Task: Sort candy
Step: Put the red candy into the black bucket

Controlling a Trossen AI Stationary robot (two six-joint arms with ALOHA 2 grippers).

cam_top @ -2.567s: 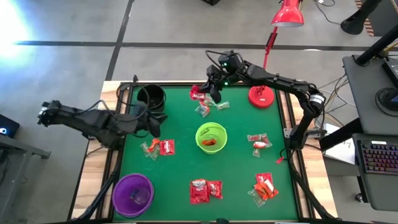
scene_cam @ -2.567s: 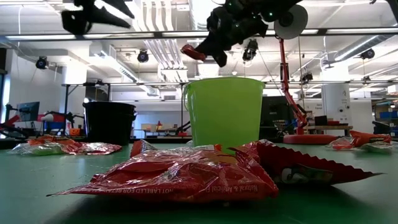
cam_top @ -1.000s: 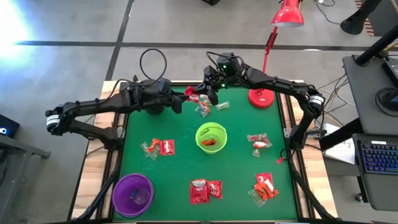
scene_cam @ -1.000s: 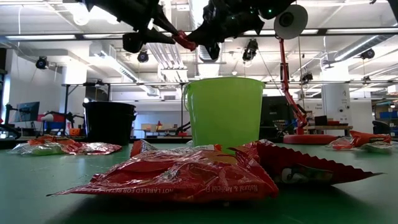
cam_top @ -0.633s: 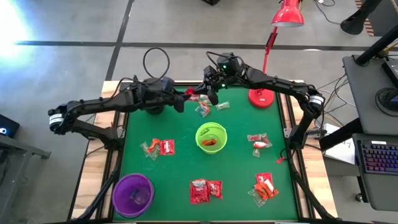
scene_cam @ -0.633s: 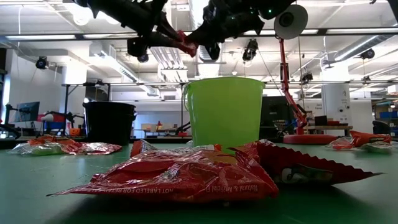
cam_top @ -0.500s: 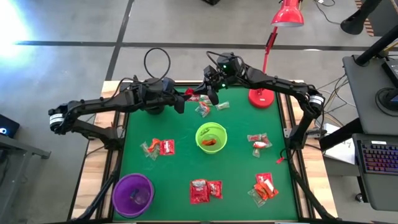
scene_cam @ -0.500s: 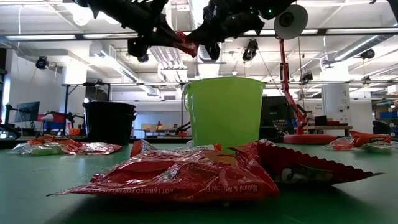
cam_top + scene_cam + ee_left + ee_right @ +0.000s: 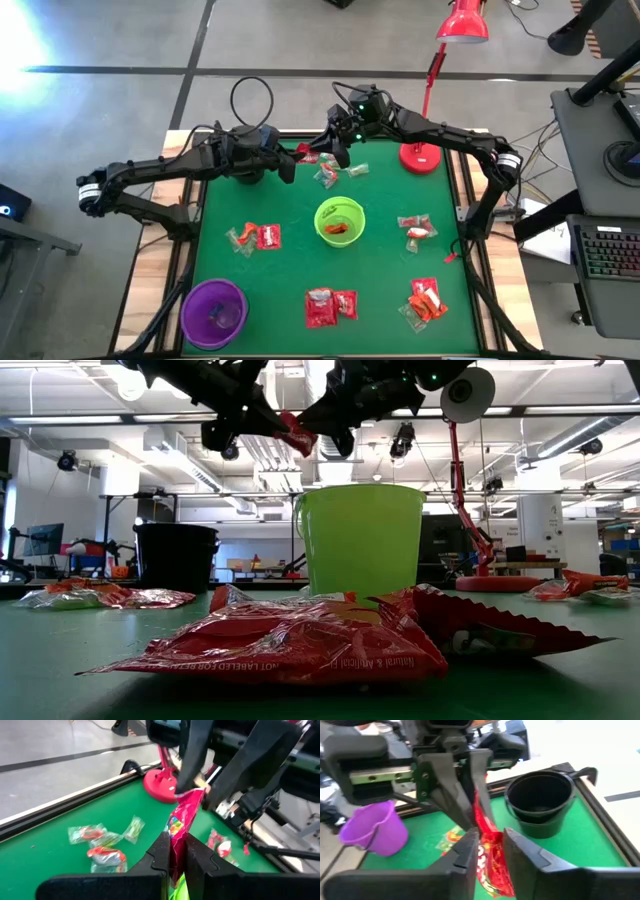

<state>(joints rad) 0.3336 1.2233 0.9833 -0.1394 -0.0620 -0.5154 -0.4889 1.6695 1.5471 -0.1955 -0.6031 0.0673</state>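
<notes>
A flat red candy packet [image 9: 182,817] hangs in mid-air over the table's far middle, between my two grippers. My left gripper [image 9: 172,842] comes from the left and is shut on it. My right gripper [image 9: 490,840] faces it from the right and is open, with the packet's other end [image 9: 487,852] between its fingers. In the high view the packet [image 9: 306,153] lies between my left gripper [image 9: 294,160] and my right gripper [image 9: 325,155]. More candy [image 9: 335,172] lies on the green mat below. My left gripper pinches the packet's lower end [image 9: 175,837] between its two fingers, reaching almost level from the table's left. The packet is lifted clear and stands up and away from the fingers, toward my right gripper. My right gripper: whether its parted fingers [image 9: 470,852] still touch the packet, I cannot tell.
A black bowl [image 9: 243,155] sits under my left arm. There is a lime-green bowl [image 9: 340,220] at mid-table and a purple bowl [image 9: 213,312] near left. A red lamp [image 9: 420,155] stands far right. Candy piles [image 9: 255,237], [image 9: 330,305], [image 9: 425,300], [image 9: 415,228] dot the mat.
My left gripper has shut on the red packet held out by my right gripper. My right gripper's fingers have then parted around the packet. My left arm has come across to my right arm, and the packet stays in the air between them.
</notes>
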